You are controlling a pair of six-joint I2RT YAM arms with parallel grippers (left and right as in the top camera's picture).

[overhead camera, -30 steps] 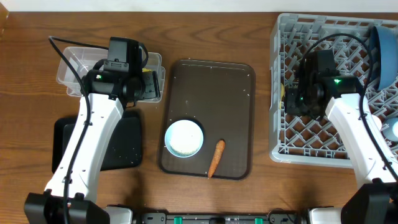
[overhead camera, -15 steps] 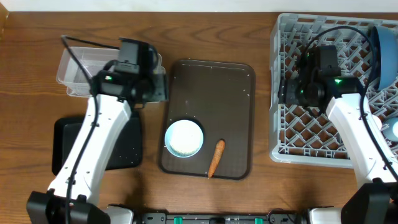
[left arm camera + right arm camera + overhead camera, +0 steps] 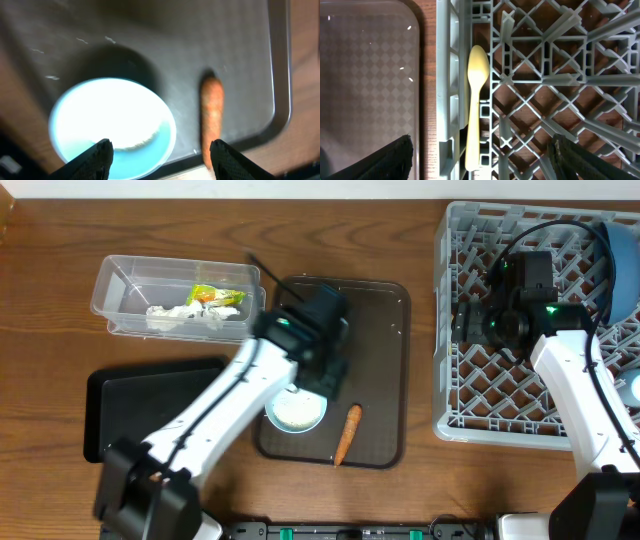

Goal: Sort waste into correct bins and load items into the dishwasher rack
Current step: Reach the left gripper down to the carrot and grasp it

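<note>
The white bowl (image 3: 296,408) sits on the brown tray (image 3: 380,330), with an orange carrot (image 3: 346,433) to its right. In the left wrist view my left gripper (image 3: 161,152) hangs open above them, one finger over the bowl (image 3: 112,125) and the other beside the carrot (image 3: 212,112). From overhead the left gripper (image 3: 320,378) is at the bowl's far edge. The cream spoon (image 3: 476,100) lies in the left edge channel of the grey rack (image 3: 545,75). My right gripper (image 3: 482,155) stands open above the spoon, holding nothing. The blue plate (image 3: 620,270) stands in the rack (image 3: 540,380).
The clear tub (image 3: 125,285) at the back left holds a green-and-orange wrapper (image 3: 217,295) and white tissue (image 3: 185,315). The black tray (image 3: 150,405) lies in front of it, partly under my left arm. A few rice grains (image 3: 52,76) dot the brown tray (image 3: 150,40).
My left arm has swung right from the clear tub to above the bowl on the brown tray, uncovering the wrapper and tissue. The right gripper has shifted slightly toward the back over the rack.
</note>
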